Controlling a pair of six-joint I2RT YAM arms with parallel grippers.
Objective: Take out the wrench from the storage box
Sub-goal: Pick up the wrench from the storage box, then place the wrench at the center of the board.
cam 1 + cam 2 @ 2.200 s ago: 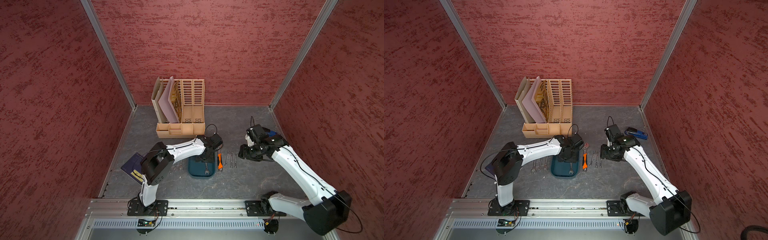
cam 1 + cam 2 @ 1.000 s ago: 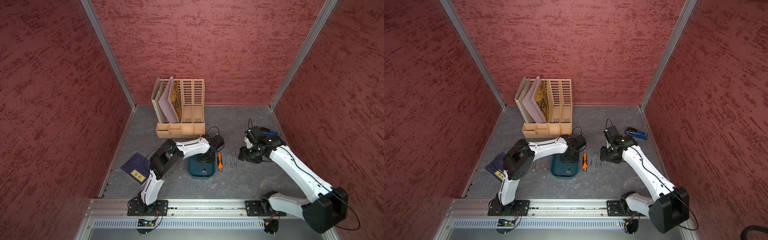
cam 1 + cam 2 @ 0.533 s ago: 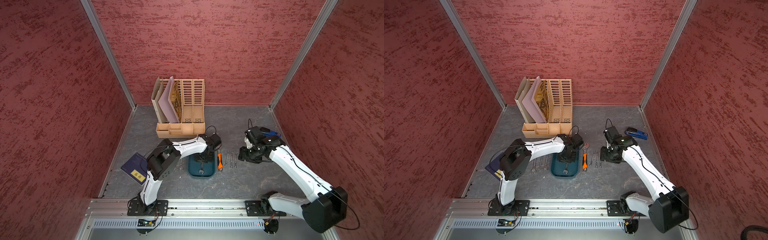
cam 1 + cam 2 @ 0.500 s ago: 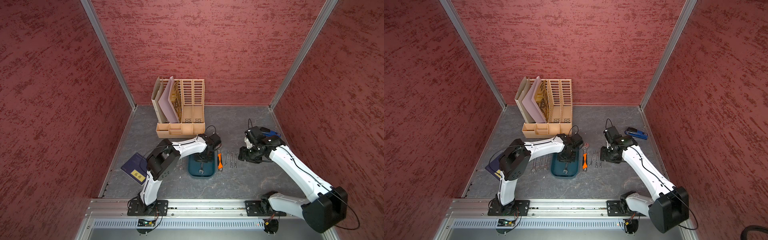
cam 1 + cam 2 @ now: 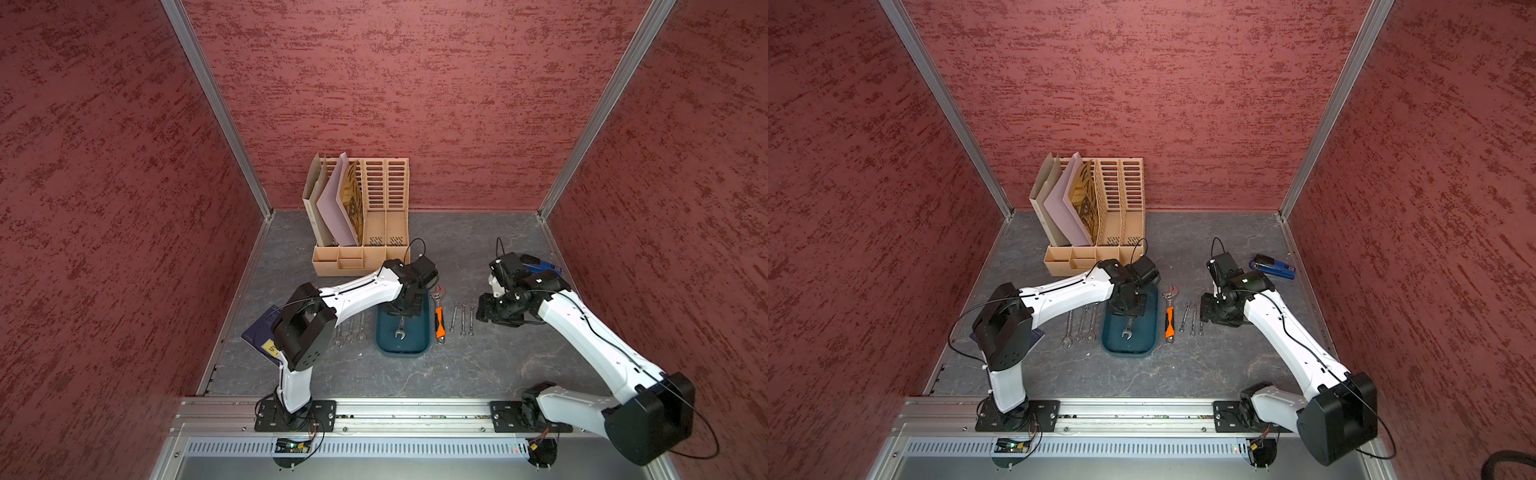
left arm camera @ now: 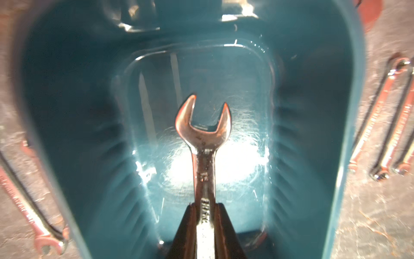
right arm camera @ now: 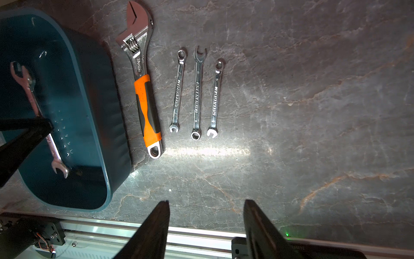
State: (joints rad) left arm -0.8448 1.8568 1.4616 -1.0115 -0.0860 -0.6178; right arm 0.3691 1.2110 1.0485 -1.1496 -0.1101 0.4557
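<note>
— What carries everything?
— A grey, marble-veined tabletop (image 5: 478, 374).
— What lies under the left gripper (image 6: 206, 205)?
— A dark teal storage box (image 5: 411, 344). On that gripper's outer side, beside the box, are three slim spanners (image 5: 350, 330). Beyond it, against the back wall, stands a beige file organizer (image 5: 384, 208).
— And between the two grippers?
— An orange-handled adjustable wrench (image 5: 439, 318) just beside the box, then three small wrenches (image 7: 196, 94) in a row, nearer the right gripper (image 7: 205, 201).
— Anything else?
— A blue stapler (image 5: 1272, 266) behind the right gripper and a dark blue notebook (image 5: 259, 334) well apart from the left one.
</note>
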